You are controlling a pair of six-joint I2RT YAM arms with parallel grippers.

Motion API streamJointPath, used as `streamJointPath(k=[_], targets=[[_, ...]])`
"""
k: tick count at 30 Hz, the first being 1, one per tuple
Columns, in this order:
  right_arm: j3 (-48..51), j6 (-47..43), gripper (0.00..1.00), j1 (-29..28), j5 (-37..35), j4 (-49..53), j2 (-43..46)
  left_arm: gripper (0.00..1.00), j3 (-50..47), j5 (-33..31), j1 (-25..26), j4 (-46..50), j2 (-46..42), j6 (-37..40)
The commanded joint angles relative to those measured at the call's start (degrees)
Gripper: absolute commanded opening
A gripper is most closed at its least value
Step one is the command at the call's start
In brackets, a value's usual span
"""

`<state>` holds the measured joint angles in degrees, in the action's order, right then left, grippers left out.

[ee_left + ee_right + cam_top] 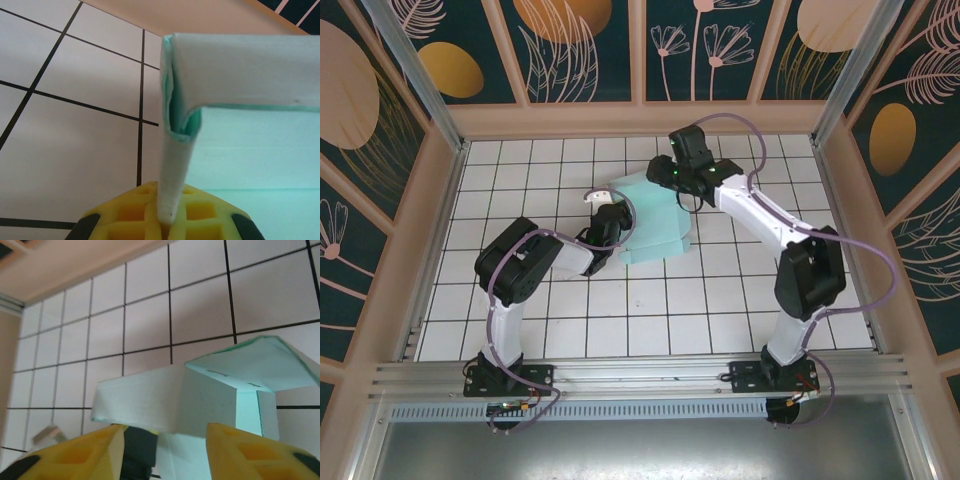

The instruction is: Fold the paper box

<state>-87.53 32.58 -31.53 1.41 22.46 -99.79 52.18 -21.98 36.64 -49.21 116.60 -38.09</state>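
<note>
The paper box (658,218) is pale mint card, partly folded, lying on the tiled table between the two arms. In the left wrist view its upright wall (175,165) is pinched at the corner by my left gripper (170,220), whose yellow fingers (125,220) are shut on it. My left gripper (608,228) sits at the box's left edge. My right gripper (672,172) is at the box's far edge. In the right wrist view my right gripper (165,452) stands open, its fingers (250,452) apart just below a raised wall of the paper box (165,397).
The white tiled table (650,320) is bounded by a tan rim (640,118) and patterned walls. The left arm's dark body (140,455) shows behind the card in the right wrist view. Bare tiles lie in front of the box.
</note>
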Motion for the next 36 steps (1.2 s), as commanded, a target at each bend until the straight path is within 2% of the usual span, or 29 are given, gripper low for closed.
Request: streamJointPath(k=[1,5,8,12,15,19,25,30,36], targets=[[2.92,-2.13,0.53,1.80,-0.93,-4.61,8.21,0.00,-0.11,1.44,0.05,-0.51,-2.41,0.88],[10.40,-1.75,0.58,7.06,2.78,-9.82,16.80,0.00,0.19,3.75,0.05,0.61,-3.20,1.76],[16.37,-2.09,0.58,13.94,10.87,-13.34,21.20,0.00,-0.56,6.31,0.04,-0.92,-4.08,2.38],[21.18,-3.54,0.54,22.47,22.97,-16.01,22.06,0.00,-1.23,10.31,0.09,-3.21,-5.14,3.36],[21.95,-6.34,0.51,24.66,28.66,-16.17,20.62,0.00,-1.54,13.62,0.05,-4.81,-5.43,4.13],[19.98,-14.33,0.51,23.71,37.41,-13.00,17.26,0.00,-1.13,16.50,0.01,-5.48,-5.24,4.25],[20.54,-24.64,0.53,20.02,41.38,-10.56,16.53,0.00,0.00,17.05,0.09,-3.92,-5.20,2.82],[19.35,-29.46,0.53,17.63,40.40,-7.44,15.91,0.00,1.11,16.79,0.03,-1.33,-5.32,1.80],[16.71,-33.61,0.52,13.50,32.15,-4.01,12.90,0.00,1.26,17.85,0.04,-1.50,-5.61,1.04]])
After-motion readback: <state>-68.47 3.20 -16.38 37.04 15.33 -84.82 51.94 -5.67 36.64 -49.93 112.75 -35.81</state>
